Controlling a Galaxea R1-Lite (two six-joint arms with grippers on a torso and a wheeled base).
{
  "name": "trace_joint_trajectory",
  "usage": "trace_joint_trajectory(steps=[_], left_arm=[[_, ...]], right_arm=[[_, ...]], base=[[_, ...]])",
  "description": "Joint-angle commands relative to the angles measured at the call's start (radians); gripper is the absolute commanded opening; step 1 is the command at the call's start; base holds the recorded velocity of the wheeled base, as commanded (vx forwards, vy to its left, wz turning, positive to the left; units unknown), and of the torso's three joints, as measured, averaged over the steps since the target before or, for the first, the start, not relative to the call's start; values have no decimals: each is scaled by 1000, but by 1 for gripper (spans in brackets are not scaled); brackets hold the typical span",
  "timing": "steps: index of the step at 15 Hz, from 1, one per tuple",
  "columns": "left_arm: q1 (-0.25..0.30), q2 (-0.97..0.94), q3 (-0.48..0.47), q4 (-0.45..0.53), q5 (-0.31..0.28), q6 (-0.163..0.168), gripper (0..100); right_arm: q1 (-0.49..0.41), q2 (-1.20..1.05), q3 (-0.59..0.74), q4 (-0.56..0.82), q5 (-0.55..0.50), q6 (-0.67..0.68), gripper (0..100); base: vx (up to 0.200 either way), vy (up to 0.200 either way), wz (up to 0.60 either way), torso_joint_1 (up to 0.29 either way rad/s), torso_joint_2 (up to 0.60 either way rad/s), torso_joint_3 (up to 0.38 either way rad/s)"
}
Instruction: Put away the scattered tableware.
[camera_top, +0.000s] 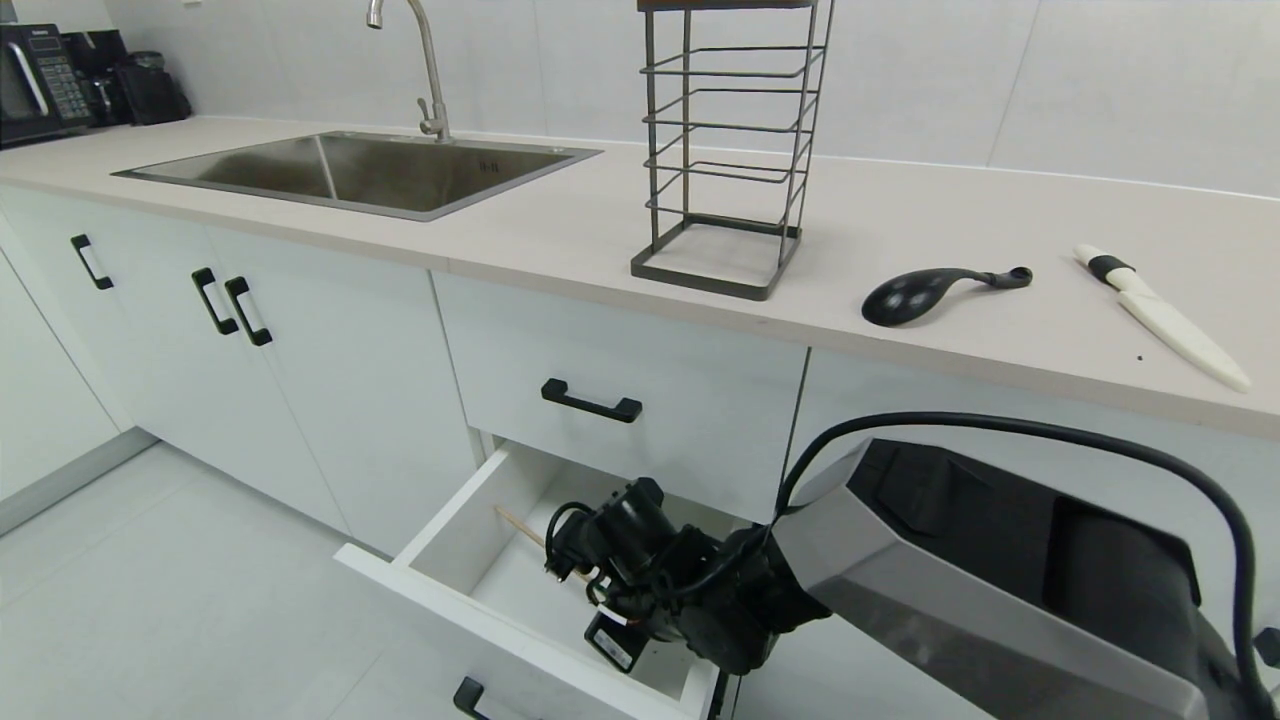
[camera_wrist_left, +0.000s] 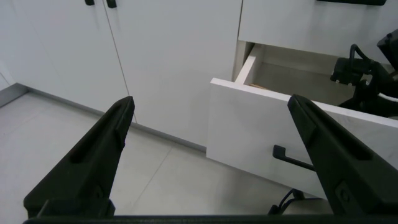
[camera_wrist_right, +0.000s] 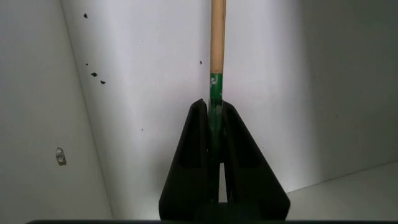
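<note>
Head view looks down on a pale desk (camera_top: 620, 230) with an open white drawer (camera_top: 440, 525) pulled out beneath it, under a closed drawer with a black pull (camera_top: 590, 402). The right hand (camera_top: 565, 555) sits low inside the open drawer, its fingers clamped together on a wooden chopstick (camera_top: 520, 525) whose free end slants toward the drawer's inner side wall. From the right wrist view the stick runs straight out from between the pressed fingertips, with a green band just above the grip and bare wood beyond, against the drawer's white interior. The left hand (camera_wrist_left: 211, 102) hangs in front of the cabinets, holding nothing, its two dark fingers spread wide apart and facing the drawer's front panel with its black handle. On the desk, a black spoon (camera_top: 915, 293) lies bowl down near the front edge, and a white knife (camera_top: 1160, 318) with a black band lies well apart to its right. A tall wire rack (camera_top: 700, 275) stands left of the spoon, beside the steel sink (camera_top: 350, 170) and its tap (camera_top: 428, 70).
</note>
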Motion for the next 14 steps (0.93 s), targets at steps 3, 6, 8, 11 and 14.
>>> trace_joint_trajectory(steps=[3, 6, 8, 11, 14], left_arm=[[0, 0, 0, -1, 0, 0, 100], [0, 0, 0, -1, 0, 0, 100], [0, 0, 0, -1, 0, 0, 100], [0, 0, 0, -1, 0, 0, 100], [0, 0, 0, -1, 0, 0, 100]], right_arm=[[5, 15, -3, 1, 2, -4, 0], [11, 18, -8, 2, 3, -4, 100], [14, 25, -11, -56, 3, -4, 100], [29, 22, -32, -76, 3, -4, 100], [42, -21, -29, -78, 3, -4, 100]], base=[[0, 0, 0, 0, 0, 0], [0, 0, 0, 0, 0, 0], [0, 0, 0, 0, 0, 0], [0, 0, 0, 0, 0, 0], [0, 0, 0, 0, 0, 0]])
